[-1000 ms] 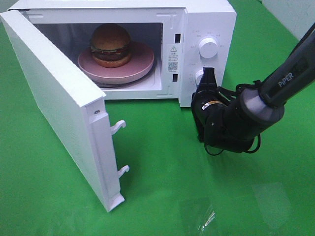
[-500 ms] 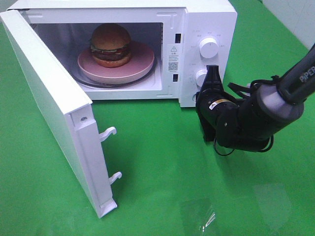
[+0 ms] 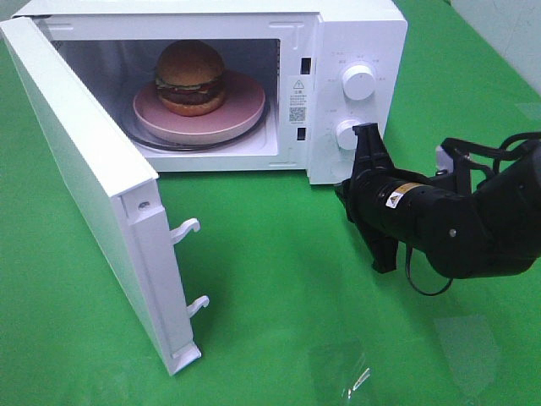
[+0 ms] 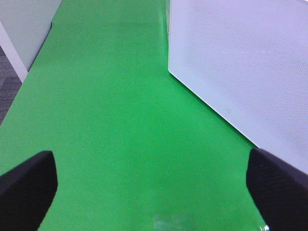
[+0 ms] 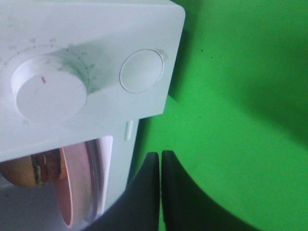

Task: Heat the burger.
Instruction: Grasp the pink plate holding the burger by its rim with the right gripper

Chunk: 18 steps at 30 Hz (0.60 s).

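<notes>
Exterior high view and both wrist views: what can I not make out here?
- Left hand: absent from the high view; the left wrist view's lower edge cuts its fingers.
- Dial markings: tiny in the high view, blurred in the right wrist view.
- Burger: in the right wrist view, mostly hidden by the microwave's front panel.
</notes>
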### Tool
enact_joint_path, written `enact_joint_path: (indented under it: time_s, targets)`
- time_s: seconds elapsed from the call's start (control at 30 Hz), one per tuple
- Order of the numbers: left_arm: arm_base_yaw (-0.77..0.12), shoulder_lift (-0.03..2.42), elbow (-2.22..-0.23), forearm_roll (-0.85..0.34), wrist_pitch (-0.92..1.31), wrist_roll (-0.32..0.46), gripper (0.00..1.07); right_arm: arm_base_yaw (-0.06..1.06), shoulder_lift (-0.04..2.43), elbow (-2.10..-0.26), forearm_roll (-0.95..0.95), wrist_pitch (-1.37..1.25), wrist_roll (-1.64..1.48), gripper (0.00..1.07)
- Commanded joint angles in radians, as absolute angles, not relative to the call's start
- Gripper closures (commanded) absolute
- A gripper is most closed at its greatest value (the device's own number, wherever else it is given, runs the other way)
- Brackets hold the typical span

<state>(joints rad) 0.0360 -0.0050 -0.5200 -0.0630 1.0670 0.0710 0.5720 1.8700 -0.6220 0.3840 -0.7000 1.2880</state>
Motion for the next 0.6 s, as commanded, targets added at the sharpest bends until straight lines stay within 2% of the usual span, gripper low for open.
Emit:
enact_joint_path:
  time_s: [0.03, 0.33, 0.6]
  targets:
    - [0.041, -0.023, -0.518, -0.061, 1.069, 0.065, 0.07, 0.570, 1.810, -0.619, 0.368, -0.600, 1.162, 1.06]
    - [0.041, -0.023, -0.518, -0.061, 1.069, 0.065, 0.07, 0.566, 1.680, -0.619, 0.377, -0.362, 0.758, 1.05]
    - [0.041, -0.023, -0.518, -0.061, 1.069, 0.065, 0.07, 0.505, 1.604, -0.680, 0.337, -0.056, 0.457, 1.05]
